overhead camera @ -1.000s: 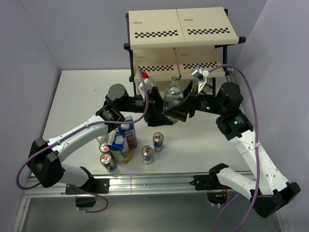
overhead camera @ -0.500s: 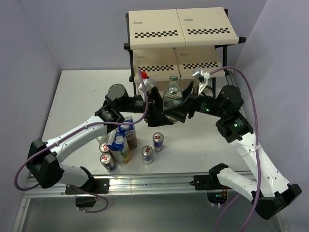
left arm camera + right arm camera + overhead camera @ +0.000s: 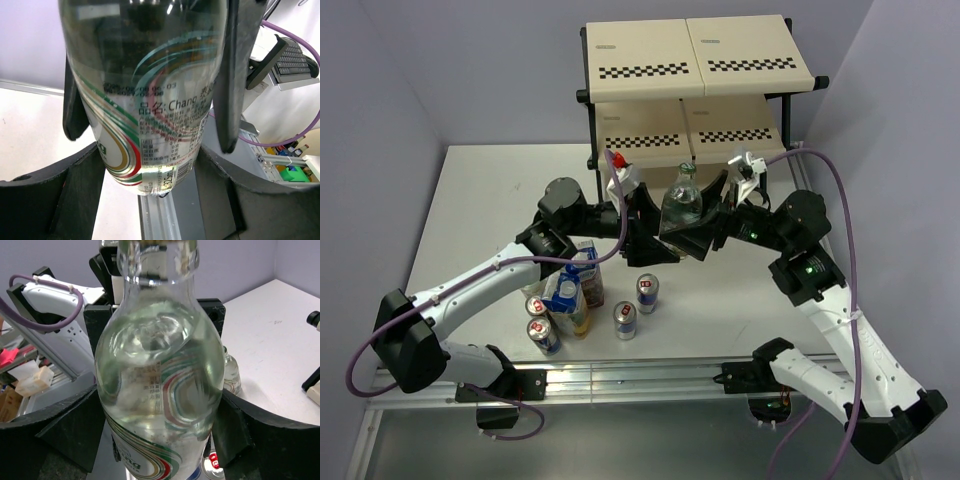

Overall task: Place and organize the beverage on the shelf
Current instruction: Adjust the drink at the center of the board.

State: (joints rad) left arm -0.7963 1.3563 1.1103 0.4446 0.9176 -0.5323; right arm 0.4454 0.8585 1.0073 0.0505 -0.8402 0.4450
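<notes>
bottle (image 3: 682,205) upright, off table, before shelf (image 3: 740,45); left gripper (image 3: 658,228) clamped on it; right gripper (image 3: 705,225) flanks it, cannot tell if gripping.

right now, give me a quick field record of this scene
held item: small clear glass bottle, between both arms
left fingers: closed on the bottle
right fingers: flanking the bottle, grip unclear
on white table: slim blue-and-silver cans, juice cartons, near left
shelf: cream two-tier rack, behind the bottle
</notes>
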